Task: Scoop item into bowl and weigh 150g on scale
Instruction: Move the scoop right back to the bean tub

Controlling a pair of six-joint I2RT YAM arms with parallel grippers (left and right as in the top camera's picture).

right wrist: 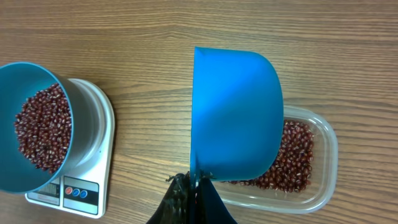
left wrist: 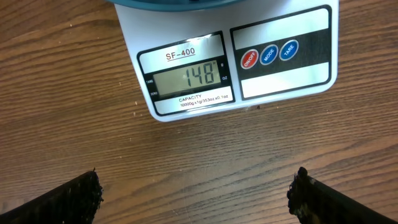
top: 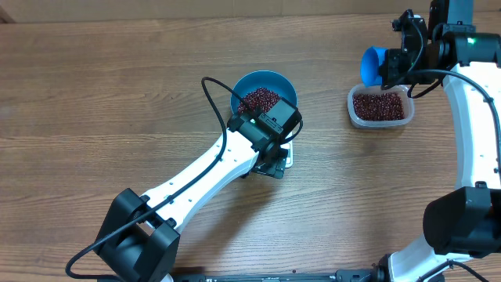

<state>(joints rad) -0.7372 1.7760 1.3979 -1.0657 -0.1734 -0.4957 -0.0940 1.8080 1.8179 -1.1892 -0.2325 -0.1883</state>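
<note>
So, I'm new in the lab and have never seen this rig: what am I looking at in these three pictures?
Two robot arms, left and right, work at a wooden table. One picture looks down from above. The other two come from a camera on each wrist, so each shows that arm's own fingers. On the table stands a white scale reading 148, with a blue bowl of red-brown beans on it. Beside it is a clear tub with more beans. The left gripper is open and empty, hovering in front of the scale. The right gripper is shut on the handle of a blue scoop, held up near the tub.
</note>
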